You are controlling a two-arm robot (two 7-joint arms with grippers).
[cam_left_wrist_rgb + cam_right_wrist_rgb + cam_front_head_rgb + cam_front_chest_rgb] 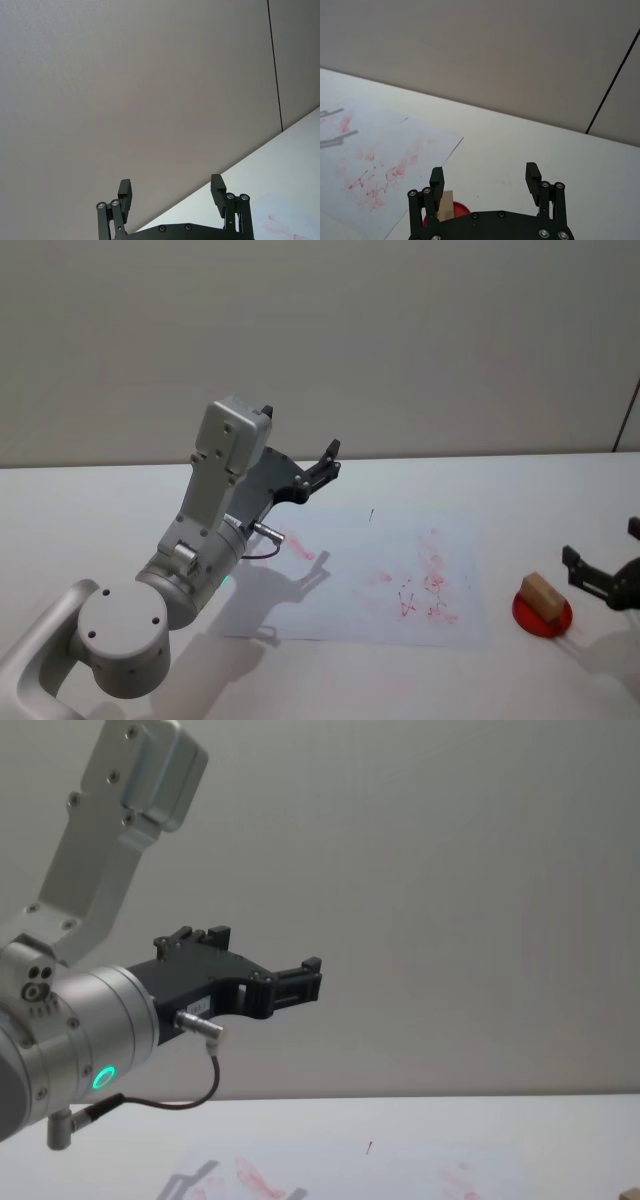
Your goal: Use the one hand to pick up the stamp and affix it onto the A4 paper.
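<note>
The right gripper (485,173) hovered, fingers spread wide, just beside the stamp (543,596), seemingly without touching it. The stamp sat on a red pad (527,619) right of the A4 paper (400,540). The left gripper (171,181) hung raised, fingers apart.

Plain white flat tabletop (120,510) runs across full width; flat white A4 paper sheet (345,580) lies on it near middle, slightly skewed to table edge; smudgy red stamp marks (430,590) cluster on sheet's right half, one red smear (303,547) near its left side; tiny dark mark (371,514) at sheet's far edge; small round red disc (527,621) lies on tabletop right of sheet, near it, not touching.
</note>
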